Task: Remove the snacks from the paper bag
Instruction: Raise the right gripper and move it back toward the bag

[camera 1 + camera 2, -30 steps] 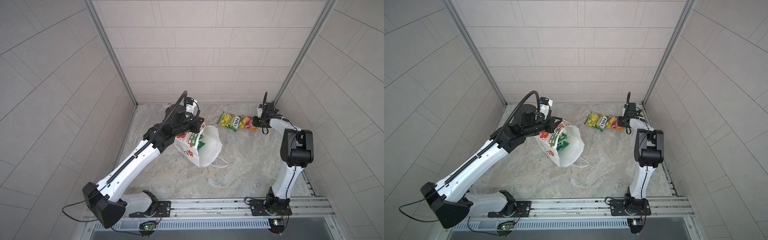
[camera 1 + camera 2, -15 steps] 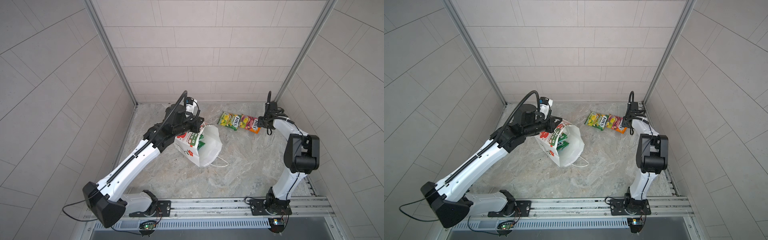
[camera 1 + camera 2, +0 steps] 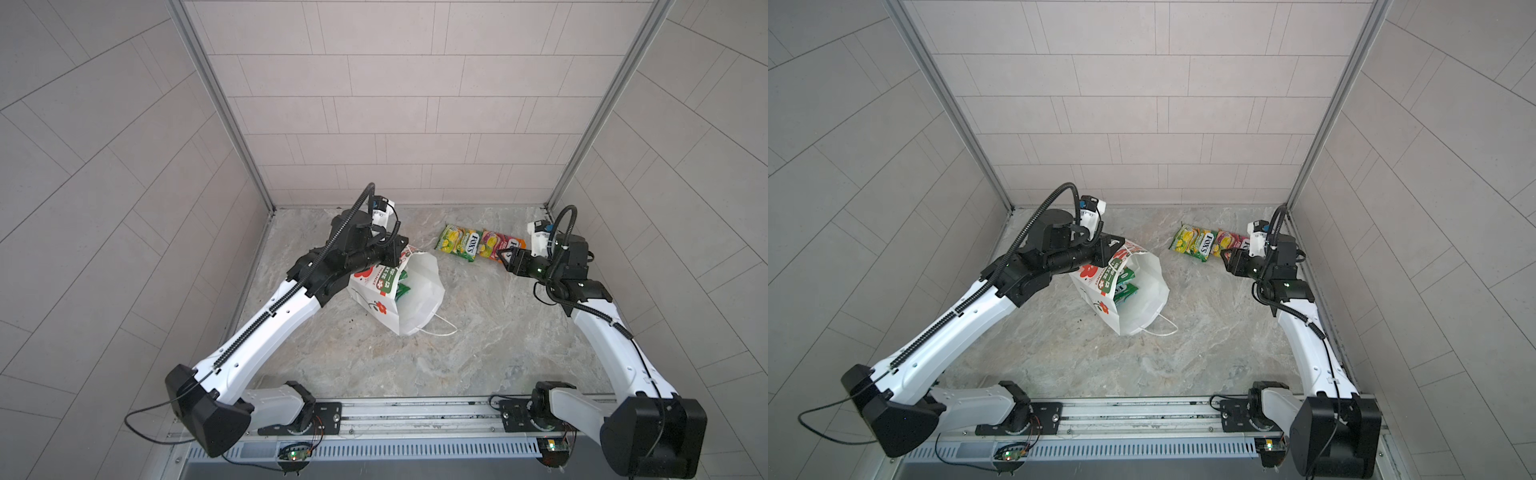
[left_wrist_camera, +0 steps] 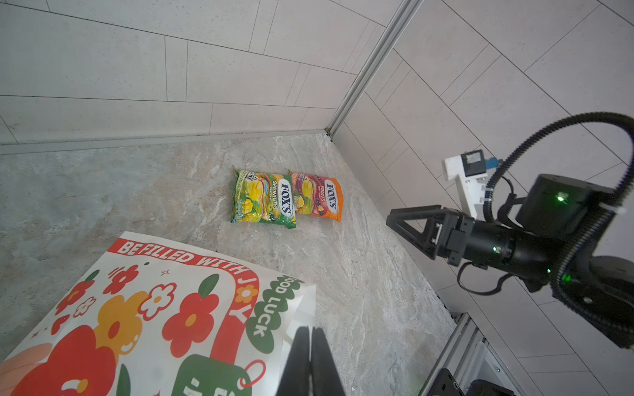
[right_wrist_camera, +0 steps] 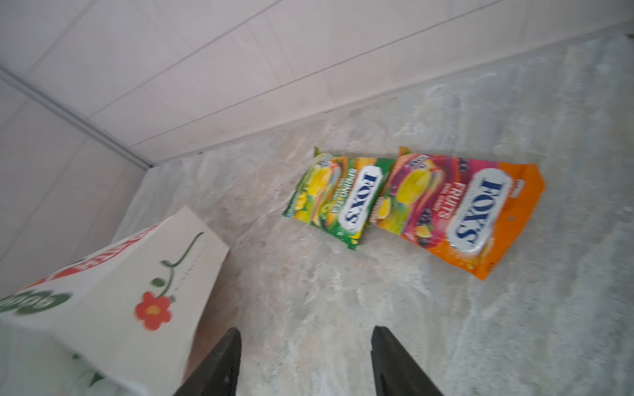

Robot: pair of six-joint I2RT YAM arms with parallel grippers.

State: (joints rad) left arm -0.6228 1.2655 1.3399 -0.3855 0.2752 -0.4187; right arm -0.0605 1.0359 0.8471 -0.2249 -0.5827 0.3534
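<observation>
The white paper bag (image 3: 415, 303) leans with its mouth held open in both top views (image 3: 1142, 299). My left gripper (image 3: 390, 259) is shut on the bag's upper rim, and its closed fingers show at the bag's edge (image 4: 310, 339). Green snacks (image 3: 1125, 286) lie inside the bag. A green-yellow packet (image 3: 459, 245) and an orange-pink packet (image 3: 498, 245) lie side by side on the table at the back right. My right gripper (image 3: 505, 259) hangs open and empty just in front of the orange-pink packet (image 5: 459, 212).
Tiled walls close the marble table (image 3: 478, 332) at the back and both sides. The right wall stands close behind my right arm. A metal rail (image 3: 415, 411) with both arm bases runs along the front edge. The bag's cord handle (image 3: 440, 330) trails on the table.
My right gripper has opened, let go of the orange-pink packet beside the green-yellow one, and drawn back from it. The left gripper and the bag have stayed still.
</observation>
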